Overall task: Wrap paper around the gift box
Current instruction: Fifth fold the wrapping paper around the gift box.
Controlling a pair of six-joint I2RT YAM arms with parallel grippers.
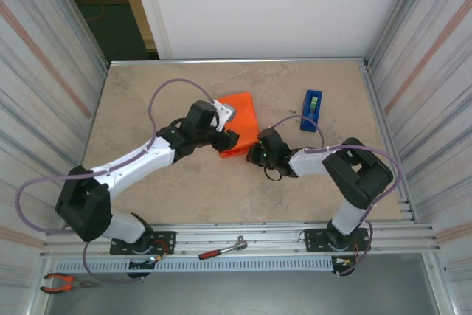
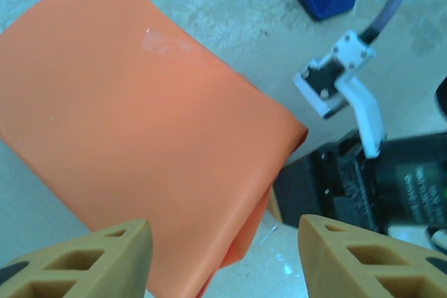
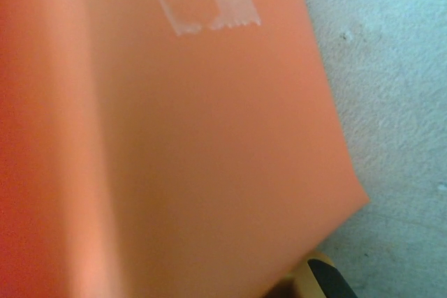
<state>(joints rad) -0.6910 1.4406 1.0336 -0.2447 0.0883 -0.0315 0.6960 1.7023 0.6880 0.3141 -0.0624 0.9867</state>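
Paper [image 1: 242, 117] sat as a box-sized orange parcel around the middle of the table [image 1: 147, 101], with a strip of clear tape [image 2: 167, 43] on its top face. Left gripper [image 2: 223, 232] was at the parcel's near-left side, its tan fingers [image 2: 98, 259] spread wide and pinching nothing. In the left wrist view the parcel's near corner, with a loose paper flap, lay in the gap between them, closer to one finger than the other; contact could not be told. Right gripper [image 1: 259, 151] was at the parcel's near-right edge, fingers pressed together. In the right wrist view one fingertip [image 3: 327, 278] sat just below the paper's lower edge, and it could not be told whether any paper was caught there. A blue tape dispenser [image 1: 312, 110] stood right of the parcel, apart from it. A ratchet [image 1: 221, 248] lay on the near rail between the arm bases. Red-handled pliers [image 1: 63, 282] lay at the near left, off the table.
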